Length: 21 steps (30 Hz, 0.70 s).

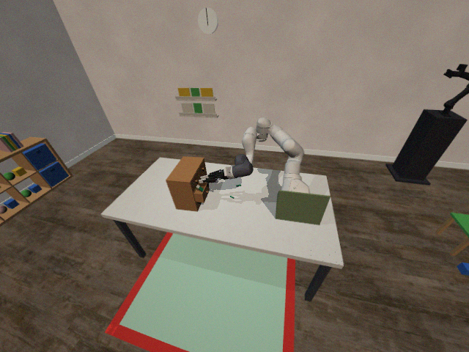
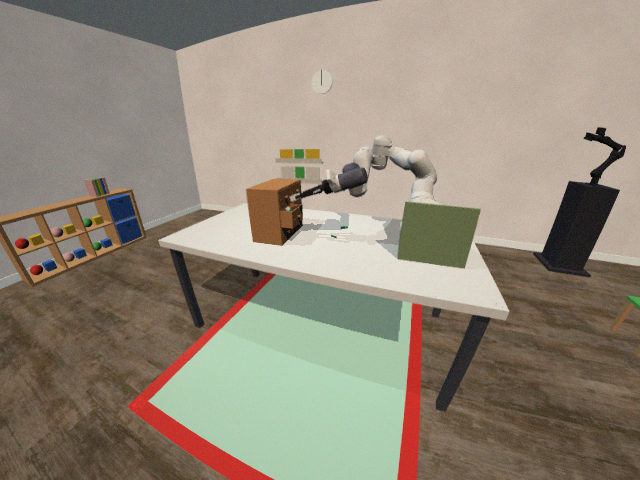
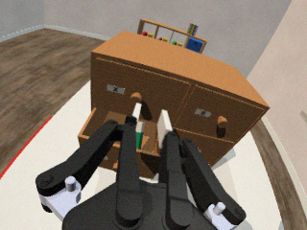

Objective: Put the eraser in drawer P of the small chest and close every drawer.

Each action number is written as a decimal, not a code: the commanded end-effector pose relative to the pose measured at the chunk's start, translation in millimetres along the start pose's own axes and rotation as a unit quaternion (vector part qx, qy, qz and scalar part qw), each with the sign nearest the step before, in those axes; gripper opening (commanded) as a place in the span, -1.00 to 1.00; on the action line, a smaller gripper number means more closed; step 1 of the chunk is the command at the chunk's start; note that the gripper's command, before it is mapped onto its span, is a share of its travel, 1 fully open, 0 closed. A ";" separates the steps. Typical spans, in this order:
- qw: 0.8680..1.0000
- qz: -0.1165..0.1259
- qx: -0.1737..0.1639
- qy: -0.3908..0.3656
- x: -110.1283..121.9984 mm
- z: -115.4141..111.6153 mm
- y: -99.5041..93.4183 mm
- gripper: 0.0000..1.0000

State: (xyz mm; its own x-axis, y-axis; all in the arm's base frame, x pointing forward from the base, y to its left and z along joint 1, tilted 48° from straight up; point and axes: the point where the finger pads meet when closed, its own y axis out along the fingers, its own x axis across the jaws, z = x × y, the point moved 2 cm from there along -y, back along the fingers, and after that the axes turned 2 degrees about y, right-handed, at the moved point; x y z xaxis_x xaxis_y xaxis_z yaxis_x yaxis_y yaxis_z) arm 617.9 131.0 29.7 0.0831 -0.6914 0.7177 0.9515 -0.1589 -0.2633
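The brown chest [image 1: 183, 193] [image 2: 265, 217] [image 3: 168, 59] stands upright on the table. Its second-row left drawer [image 1: 199, 196] [image 2: 288, 220] is pulled part way out; its label cannot be read. My gripper [image 3: 149, 114] is slightly open in front of the chest, its fingertips above that drawer, with nothing held between them. The green and white eraser [image 1: 200, 188] [image 3: 139, 140] is tilted, below and behind the left finger, in or just over the open drawer. Whether it rests there or is still falling, I cannot tell. The upper drawers in the wrist view look pushed in.
Two small green things, one [image 1: 238, 185] [image 2: 343, 227] farther back and one [image 1: 231, 196] [image 2: 333, 236] nearer, lie on the table [image 1: 242, 227] [image 2: 361, 268] right of the chest. A green upright panel [image 1: 302, 207] [image 2: 438, 235] stands at the right, before the arm's base.
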 end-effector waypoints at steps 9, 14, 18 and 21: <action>1.000 -0.001 0.000 -0.002 0.3 -0.2 0.5 1.00; 1.000 -0.001 0.000 -0.002 0.3 -0.2 0.5 1.00; 1.000 -0.001 0.000 -0.002 0.3 -0.3 -0.1 1.00; 1.000 -0.001 0.000 -0.002 0.3 -0.5 -0.6 1.00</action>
State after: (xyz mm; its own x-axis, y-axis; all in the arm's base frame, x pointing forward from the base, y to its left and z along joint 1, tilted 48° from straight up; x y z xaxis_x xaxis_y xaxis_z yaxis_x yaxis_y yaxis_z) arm 618.0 131.1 29.7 0.0830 -0.6913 0.7178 0.9516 -0.1589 -0.2631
